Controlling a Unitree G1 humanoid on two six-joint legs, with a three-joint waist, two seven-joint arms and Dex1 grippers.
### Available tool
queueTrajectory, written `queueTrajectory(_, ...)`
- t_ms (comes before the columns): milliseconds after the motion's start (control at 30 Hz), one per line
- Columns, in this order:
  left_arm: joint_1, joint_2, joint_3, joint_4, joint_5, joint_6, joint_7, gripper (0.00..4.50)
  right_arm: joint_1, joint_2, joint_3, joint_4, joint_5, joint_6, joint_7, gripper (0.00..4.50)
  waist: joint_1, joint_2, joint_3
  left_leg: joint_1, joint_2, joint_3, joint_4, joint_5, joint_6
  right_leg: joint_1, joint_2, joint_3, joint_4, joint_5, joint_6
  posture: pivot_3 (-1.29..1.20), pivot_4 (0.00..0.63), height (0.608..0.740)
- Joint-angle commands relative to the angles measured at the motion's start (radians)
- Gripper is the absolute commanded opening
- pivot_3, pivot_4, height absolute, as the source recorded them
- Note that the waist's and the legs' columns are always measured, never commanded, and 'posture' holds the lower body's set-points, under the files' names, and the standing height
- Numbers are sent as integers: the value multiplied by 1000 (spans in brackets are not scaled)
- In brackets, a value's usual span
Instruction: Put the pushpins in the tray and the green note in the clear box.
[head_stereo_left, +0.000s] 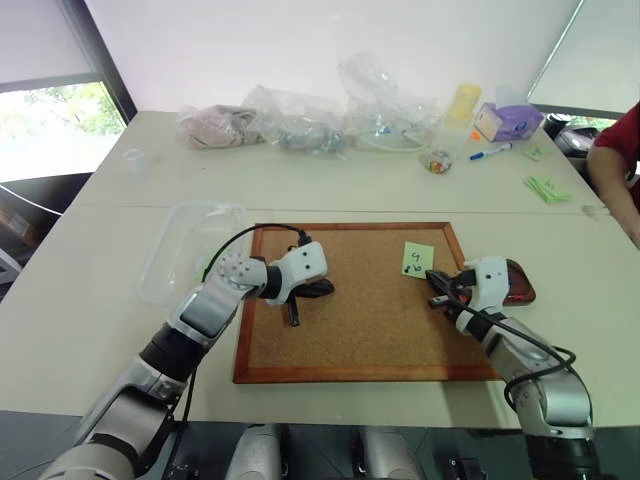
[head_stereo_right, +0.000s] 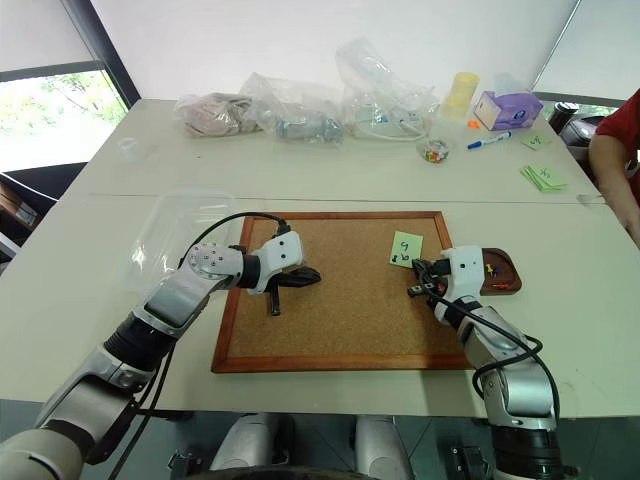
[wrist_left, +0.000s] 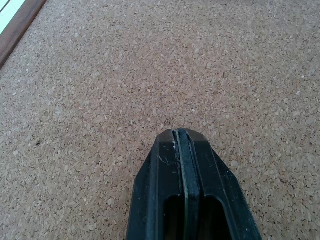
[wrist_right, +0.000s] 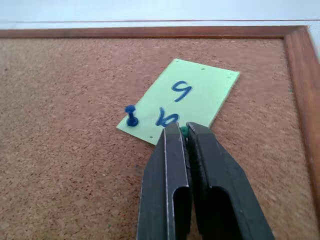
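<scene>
The right end effector (wrist_right: 181, 131) is pinching its two black fingers together on a small green object at the near edge of the green note (wrist_right: 186, 95); what that object is cannot be told for sure. The note, marked with a "9" and a scribble, is lying flat on the cork board (head_stereo_left: 370, 310), right of centre in the head views, near the board's upper right corner. One blue pushpin (wrist_right: 131, 116) is standing in the note's lower left corner, just beside the fingers.

The left end effector (head_stereo_left: 297, 300) is hanging over the left part of the cork board with its fingers pressed fully together, gripping nothing.

The tray (head_stereo_right: 500, 283) is sitting on the tabletop (head_stereo_left: 100, 290) just off the board's right edge, behind the right wrist, with red, yellow and blue pushpins (head_stereo_right: 490, 270) lying in it. The clear box (head_stereo_left: 190, 245) is resting just off the board's upper left corner, at centre left of the frame.
</scene>
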Motion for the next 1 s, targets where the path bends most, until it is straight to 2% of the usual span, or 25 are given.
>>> queueTrajectory(33,25,34,-44,70,70,36,5,0,-10,-7,-88,-112,25,-84,-18,81,-1,-1,-1,0,0,0,0,0,0,0,0,0,0,0,0,0,150,737)
queueTrajectory(167,20,50,-66,88,97,22,2,0,5,3,-110,-142,39,-96,-26,81,-3,-3,-2,2,1,-1,0,0,0,2,1,0,0,0,0,0,150,737)
queueTrajectory(267,18,48,-63,93,98,15,0,0,2,22,-181,-150,87,-83,-79,81,-3,-3,-2,2,1,-1,0,0,0,2,1,0,0,0,0,0,150,737)
queueTrajectory(400,14,39,-59,92,90,16,-2,0,13,-22,-223,-64,-1,-56,-161,81,-3,-3,-2,2,1,-1,0,0,0,3,0,0,0,0,0,0,150,737)
queueTrajectory(767,10,31,-55,96,88,11,0,0,-9,-73,-207,103,-41,60,-183,81,-4,-2,-3,3,1,0,0,0,0,3,-1,0,0,0,-1,0,150,737)
queueTrajectory(867,14,31,-54,92,88,13,2,0,-18,-73,-213,124,-39,62,-181,962,-4,-2,-3,3,1,0,0,0,0,3,-1,0,0,0,-1,0,150,737)
queueTrajectory(1000,18,31,-51,87,87,18,5,0,-20,-74,-219,130,-40,55,-180,2886,-4,-2,-3,3,1,0,0,0,0,3,-1,0,-1,0,-1,0,150,737)
